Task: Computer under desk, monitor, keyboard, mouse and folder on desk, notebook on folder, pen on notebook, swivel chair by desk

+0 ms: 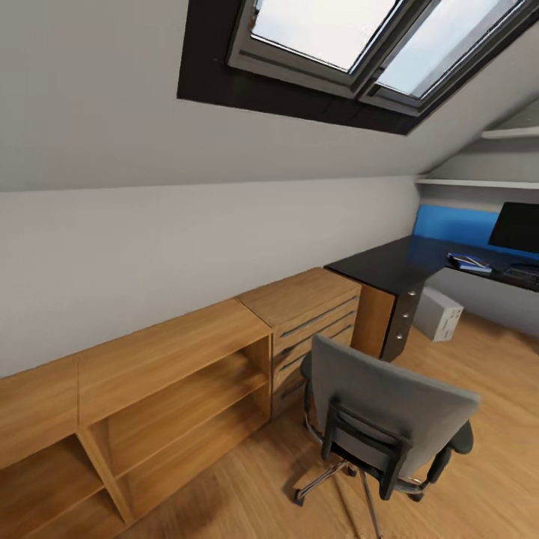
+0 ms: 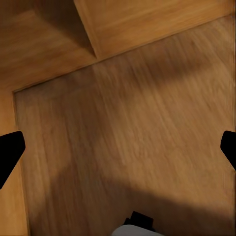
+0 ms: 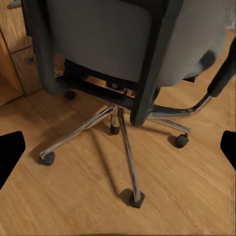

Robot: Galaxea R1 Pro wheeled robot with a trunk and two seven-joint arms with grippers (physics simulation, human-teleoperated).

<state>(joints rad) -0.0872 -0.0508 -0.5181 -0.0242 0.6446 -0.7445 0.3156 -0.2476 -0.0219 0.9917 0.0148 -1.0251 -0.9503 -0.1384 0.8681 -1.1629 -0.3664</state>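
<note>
Head view: the chair (image 1: pixel 385 415) stands on the wood floor (image 1: pixel 479 486), back to the camera, before a wooden drawer unit (image 1: pixel 311 318). Beyond, the black bench (image 1: pixel 389 266) carries the monitor (image 1: pixel 516 227), the folder (image 1: pixel 470 263) and the keyboard (image 1: pixel 522 274); the computer (image 1: pixel 438 314) sits beneath it.

Left wrist view: left fingers (image 2: pixel 10 152) spread wide, holding nothing, above floor.

Right wrist view: right fingers (image 3: pixel 11 152) likewise wide apart and unladen, facing the chair's chrome base (image 3: pixel 118 132).
</note>
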